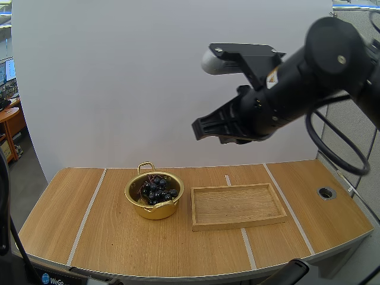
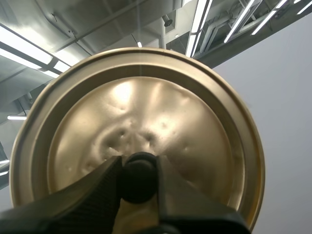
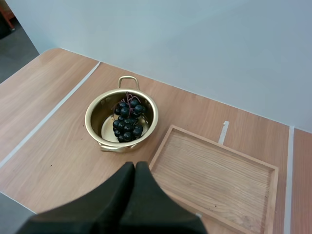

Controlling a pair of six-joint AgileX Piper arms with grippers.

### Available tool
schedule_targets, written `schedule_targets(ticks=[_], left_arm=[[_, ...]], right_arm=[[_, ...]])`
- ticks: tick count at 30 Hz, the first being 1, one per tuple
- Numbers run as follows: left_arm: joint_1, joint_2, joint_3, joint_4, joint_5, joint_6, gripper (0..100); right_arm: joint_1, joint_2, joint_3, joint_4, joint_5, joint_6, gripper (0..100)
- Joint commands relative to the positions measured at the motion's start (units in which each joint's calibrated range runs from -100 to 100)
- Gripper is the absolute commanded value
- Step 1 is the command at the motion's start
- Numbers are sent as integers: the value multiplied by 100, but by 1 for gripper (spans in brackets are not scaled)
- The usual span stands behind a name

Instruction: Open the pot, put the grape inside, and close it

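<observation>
The gold pot (image 1: 156,212) stands uncovered left of the table's middle, a bunch of dark grapes (image 1: 158,191) lying inside it. Its gold lid (image 2: 161,112) is held up off the table, and my left gripper (image 2: 139,168) is shut on the lid's black knob (image 2: 139,180). My right gripper (image 1: 200,127) hangs high above the table, its fingers shut together with nothing between them. From the right wrist view, the right gripper (image 3: 134,166) is over the table's near side, short of the pot (image 3: 95,117) and the grapes (image 3: 127,122).
A shallow wooden tray (image 1: 237,206) lies right of the pot, with nothing in it; it also lies beside the pot in the right wrist view, tray (image 3: 214,180). A round hole (image 1: 326,192) sits at the table's far right. Pale strips cross the tabletop.
</observation>
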Motion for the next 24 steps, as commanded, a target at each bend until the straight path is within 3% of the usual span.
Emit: schedule_targets(ticks=[1,19,24], left_arm=[[-27,-29,-38,56,-167,-20,0],[-27,-29,-38,56,-118,-29,0],[-27,-45,-38,25,1387,-125,0]], right_arm=[[-221,-495,446,79,0,0,0],[-425,-736,815,349,0,-30,0],[-425,-736,815,314,0,-38,0]])
